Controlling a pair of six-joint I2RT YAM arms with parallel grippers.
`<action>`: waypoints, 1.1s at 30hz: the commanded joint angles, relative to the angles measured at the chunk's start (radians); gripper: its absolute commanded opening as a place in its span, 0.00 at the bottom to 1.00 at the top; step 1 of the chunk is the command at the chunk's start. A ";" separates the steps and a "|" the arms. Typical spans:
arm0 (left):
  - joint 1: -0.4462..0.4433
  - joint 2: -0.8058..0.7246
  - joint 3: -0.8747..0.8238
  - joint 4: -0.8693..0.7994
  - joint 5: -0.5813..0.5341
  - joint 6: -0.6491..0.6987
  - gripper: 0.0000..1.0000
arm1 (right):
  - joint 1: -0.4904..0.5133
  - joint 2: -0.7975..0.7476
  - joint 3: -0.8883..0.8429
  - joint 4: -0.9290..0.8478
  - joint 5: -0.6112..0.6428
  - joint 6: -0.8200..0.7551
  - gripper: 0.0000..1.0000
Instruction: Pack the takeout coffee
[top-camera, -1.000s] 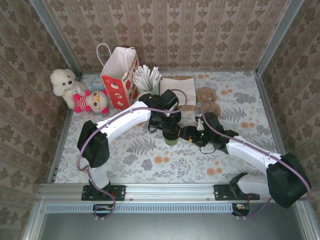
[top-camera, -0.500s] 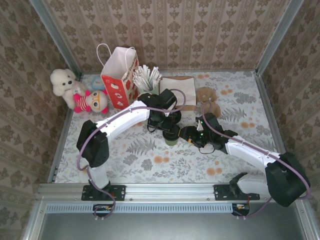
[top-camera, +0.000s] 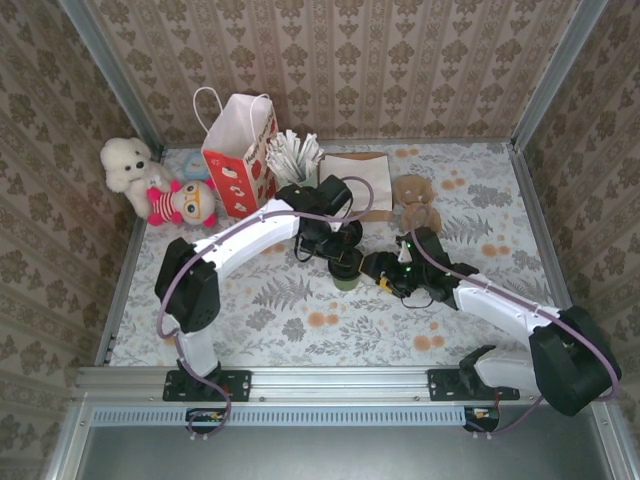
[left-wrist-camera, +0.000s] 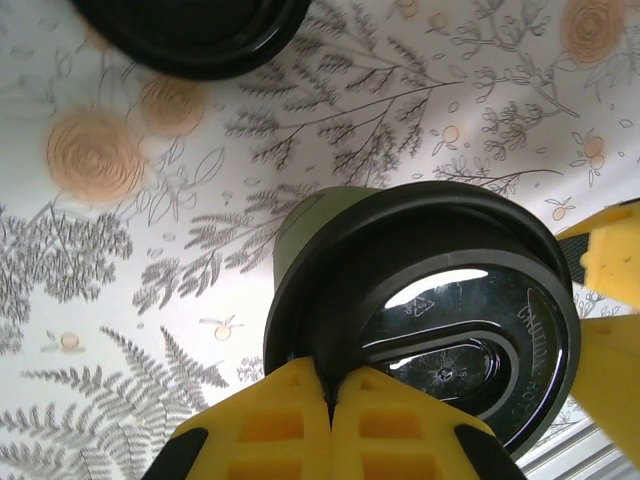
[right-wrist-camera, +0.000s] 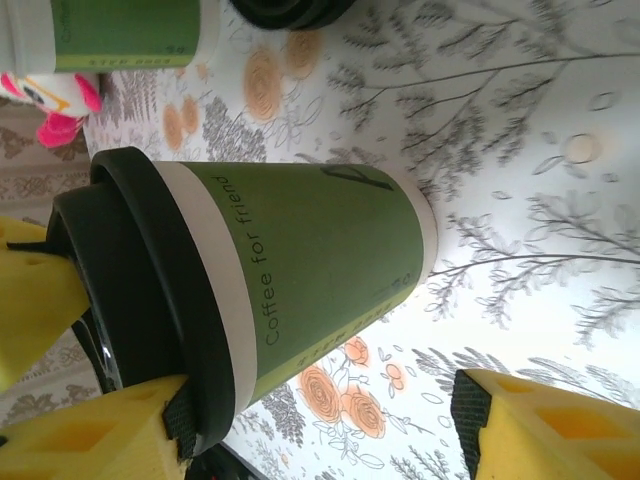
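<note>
The left end effector (left-wrist-camera: 330, 385) is closed on nothing, its yellow fingertips pressed together on the rim of the lid (left-wrist-camera: 440, 330). The right end effector (right-wrist-camera: 310, 400) is open just right of the coffee cup (right-wrist-camera: 320, 250), fingers spread wide and gripping nothing. The cup stands upright in the middle of the tabletop (left-wrist-camera: 120, 300), between the two arms.

The left tips bear on the lid's edge, not its centre, so a harder push could tilt the cup or lever the lid up on the opposite side and spill. If the right fingers close on the lid instead of the paper wall, it may pop off, and too hard a squeeze could buckle the wall. Both end effectors crowd the lid and could knock each other. A spare black lid (left-wrist-camera: 190, 30) lies near, in the way of a sliding cup. The red paper bag (top-camera: 240, 155) stands well apart at the far left, so a weak grip has a long carry to fail on
</note>
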 joint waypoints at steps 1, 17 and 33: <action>-0.025 0.045 0.029 -0.095 -0.024 0.190 0.00 | -0.094 -0.091 0.047 -0.057 -0.066 -0.048 0.71; -0.042 0.124 0.171 -0.144 -0.028 0.325 0.00 | -0.173 0.118 0.106 -0.042 -0.296 -0.187 0.53; -0.060 0.130 0.157 -0.122 -0.011 0.299 0.00 | -0.152 0.151 0.110 0.016 -0.308 -0.174 0.53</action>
